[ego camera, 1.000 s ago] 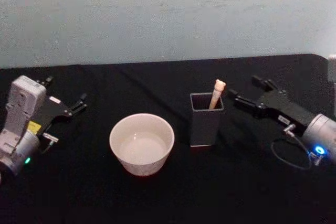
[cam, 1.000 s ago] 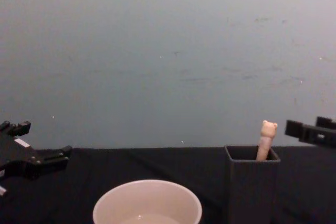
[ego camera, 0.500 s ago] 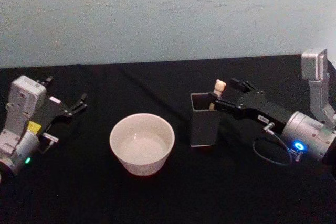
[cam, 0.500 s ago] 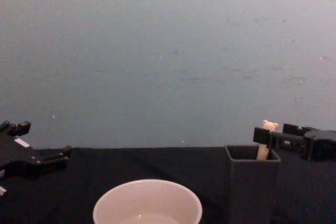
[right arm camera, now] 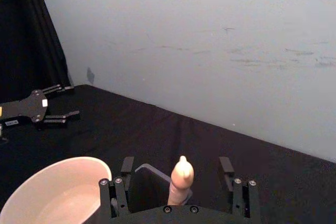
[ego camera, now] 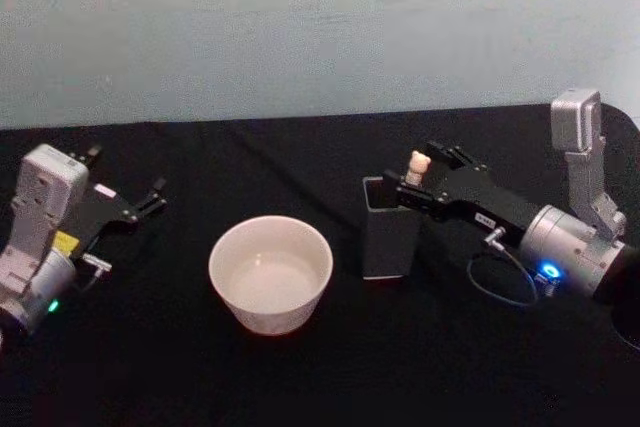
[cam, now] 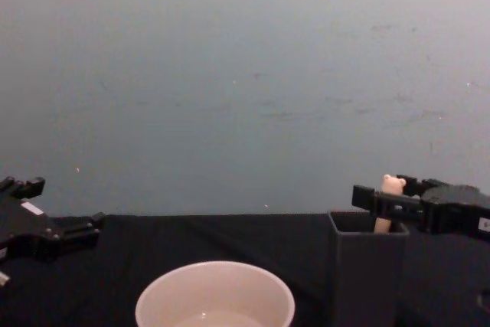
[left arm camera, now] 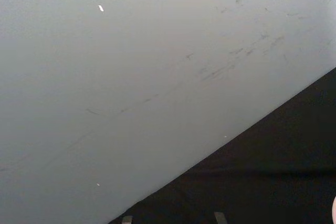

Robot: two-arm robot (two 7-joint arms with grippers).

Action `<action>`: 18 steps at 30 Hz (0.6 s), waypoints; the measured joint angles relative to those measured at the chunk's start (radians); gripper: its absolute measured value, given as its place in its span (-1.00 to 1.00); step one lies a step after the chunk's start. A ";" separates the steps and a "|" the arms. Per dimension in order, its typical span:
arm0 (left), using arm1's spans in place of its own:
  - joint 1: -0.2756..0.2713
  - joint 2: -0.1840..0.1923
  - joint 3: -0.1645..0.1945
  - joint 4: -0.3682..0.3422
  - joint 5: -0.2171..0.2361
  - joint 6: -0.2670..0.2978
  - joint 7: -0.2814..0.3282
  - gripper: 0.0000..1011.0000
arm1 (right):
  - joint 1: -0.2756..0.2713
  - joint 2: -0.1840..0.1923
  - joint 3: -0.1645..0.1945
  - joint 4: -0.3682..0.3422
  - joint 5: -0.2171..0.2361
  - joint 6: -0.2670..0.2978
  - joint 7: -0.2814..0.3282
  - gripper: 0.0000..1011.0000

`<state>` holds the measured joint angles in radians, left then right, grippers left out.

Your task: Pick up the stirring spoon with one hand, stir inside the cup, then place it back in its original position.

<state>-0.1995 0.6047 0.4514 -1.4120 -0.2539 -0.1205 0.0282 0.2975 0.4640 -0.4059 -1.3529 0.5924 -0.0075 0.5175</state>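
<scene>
Stirring spoon (ego camera: 417, 163) in the tall dark grey square holder (ego camera: 390, 242), handle leaning at the far right corner, bear head above the rim; right gripper (ego camera: 421, 169) level with the bear head, reaching in from the right, fingers spread, one on either side with a gap to each; cream cup (ego camera: 270, 272) left of the holder, apart; left gripper (ego camera: 126, 177) idle at the left edge of the black table (ego camera: 400, 367), fingers spread.

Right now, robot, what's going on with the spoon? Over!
Right gripper open, fingers either side of the spoon, not gripping yet. Left gripper open, parked far left. Spoon upright in the holder. Nothing between holder and cup.
</scene>
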 joint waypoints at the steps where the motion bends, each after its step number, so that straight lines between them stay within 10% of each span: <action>1: 0.000 0.000 0.000 0.000 0.000 0.000 0.000 0.98 | 0.003 -0.003 0.000 0.005 -0.004 -0.004 0.003 0.98; 18: 0.000 0.000 0.000 0.000 0.000 0.000 0.000 0.98 | 0.009 -0.015 0.003 0.018 -0.016 -0.008 0.013 0.98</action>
<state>-0.1996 0.6047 0.4514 -1.4120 -0.2539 -0.1205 0.0283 0.3065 0.4494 -0.4027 -1.3352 0.5766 -0.0151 0.5303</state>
